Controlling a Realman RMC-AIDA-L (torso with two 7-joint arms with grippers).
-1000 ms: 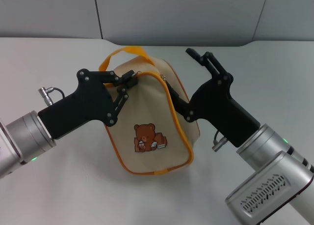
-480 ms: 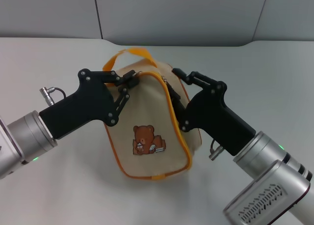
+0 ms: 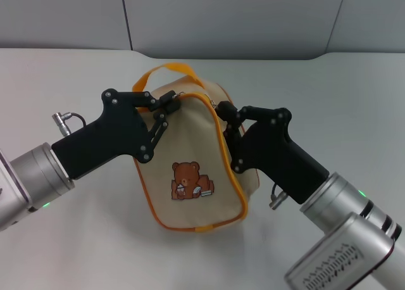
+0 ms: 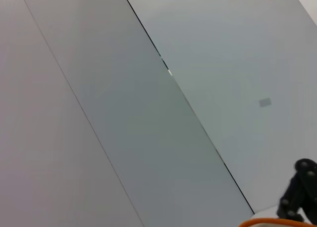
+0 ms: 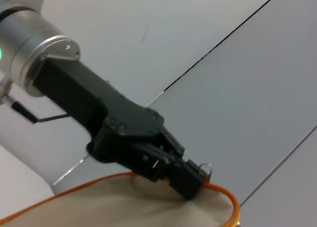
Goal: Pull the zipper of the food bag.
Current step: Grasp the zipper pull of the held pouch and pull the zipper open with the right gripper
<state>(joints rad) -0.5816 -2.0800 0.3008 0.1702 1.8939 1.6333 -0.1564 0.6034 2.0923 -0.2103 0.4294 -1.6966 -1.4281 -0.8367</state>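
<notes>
The food bag (image 3: 190, 151) stands at the table's middle, beige with orange piping, a bear print (image 3: 187, 179) facing me and an orange loop handle (image 3: 171, 68) on top. My left gripper (image 3: 172, 101) is shut on the bag's top left edge by the zipper (image 3: 218, 135). The right wrist view shows it pinching the fabric (image 5: 178, 177), with a small silver ring (image 5: 204, 167) at its tip. My right gripper (image 3: 226, 114) is shut on the orange zipper track at the bag's upper right edge. The pull tab is visible just beside its fingertips.
The white table (image 3: 76, 239) runs to a grey panelled wall (image 3: 221, 18) behind the bag. The left wrist view shows mostly wall, with a black gripper part (image 4: 299, 192) and a strip of orange piping (image 4: 277, 222).
My right gripper, open a second ago with one finger raised, has swung down and closed on the bag's upper right edge. The bag shifted slightly. The left gripper held still.
</notes>
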